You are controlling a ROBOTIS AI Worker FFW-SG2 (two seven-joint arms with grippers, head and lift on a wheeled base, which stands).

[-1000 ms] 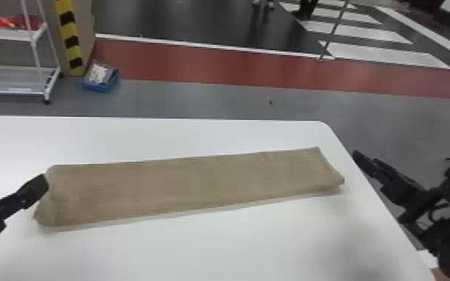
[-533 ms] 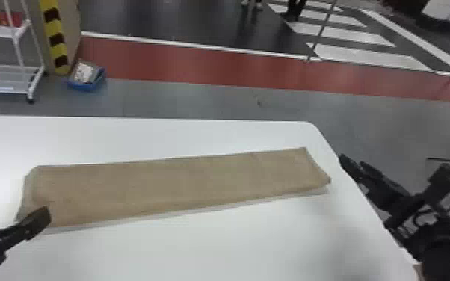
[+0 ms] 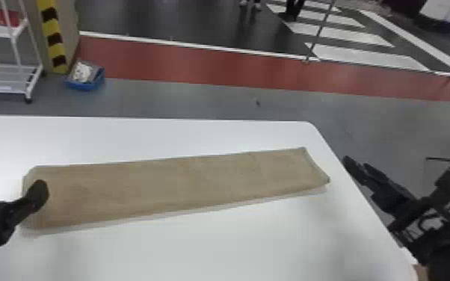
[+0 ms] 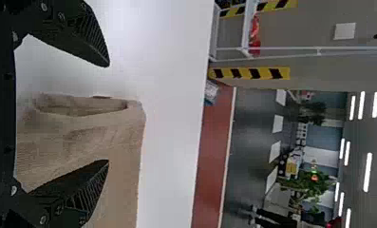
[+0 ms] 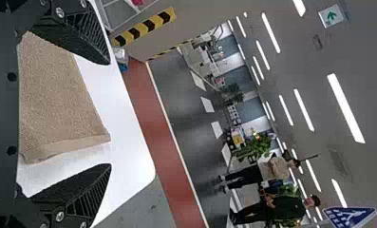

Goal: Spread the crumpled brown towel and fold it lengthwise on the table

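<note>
1. On the left part of the table (image 3: 216, 246), the brown towel (image 3: 168, 187) begins its long, narrow strip. At its left end (image 4: 81, 107) the layers look a little puffed, so I judge that it will be soft and easy to press. If I must take it there, I should pinch all the layers together, or one may slide out.
2. Across the middle of the table, the strip lies almost flat and seems folded lengthwise. I expect it to be light, with no stiffness, so it would sag if I lift only one end. The rough cloth should not be slippery, and nothing in it seems fragile.
3. Close to the table's right edge, the right end (image 3: 314, 168) of the towel lies thin and slightly slanted. For a small straightening, its corners would be the best place to take hold.
4. By the left part of the table, my left gripper (image 4: 108, 113) has its two fingers (image 4: 81, 33) wide apart, and it grips nothing. They are near the left end of the cloth; I cannot tell if one finger touches it.
5. Just outside the table's right edge, my right gripper (image 5: 109, 114) is also wide open, with nothing held, apart from the cloth.
</note>
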